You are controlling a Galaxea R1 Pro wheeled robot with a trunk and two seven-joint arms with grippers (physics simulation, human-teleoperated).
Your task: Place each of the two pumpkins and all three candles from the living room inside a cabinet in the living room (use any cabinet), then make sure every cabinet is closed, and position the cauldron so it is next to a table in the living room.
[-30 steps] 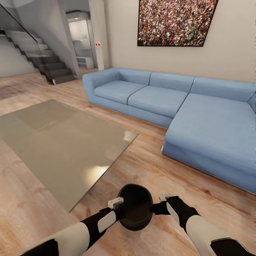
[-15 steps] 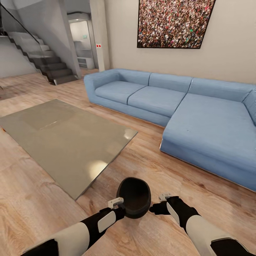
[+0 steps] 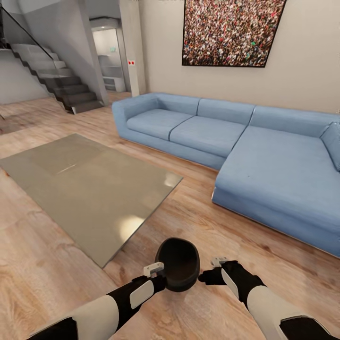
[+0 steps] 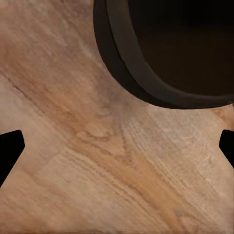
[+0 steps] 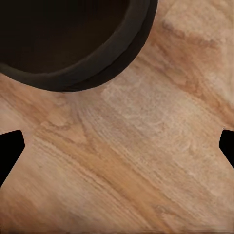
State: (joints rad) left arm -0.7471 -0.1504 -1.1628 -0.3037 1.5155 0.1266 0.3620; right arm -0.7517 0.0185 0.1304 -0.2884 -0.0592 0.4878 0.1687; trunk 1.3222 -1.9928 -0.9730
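Near the glass tabletop (image 3: 89,193), cauldron (image 3: 178,264) sits on floor between left hand (image 3: 158,282) and right hand (image 3: 205,277), both spread wide, empty. Placement looks finished; next, back away.

My wrist pictures cut off the pot (image 4: 146,73); my left claw's (image 3: 160,282) tips show clear of it.

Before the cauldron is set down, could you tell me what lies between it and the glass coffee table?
Only bare wood floor. In the head view, the cauldron sits just off the coffee table's near corner, with nothing on the strip between them.
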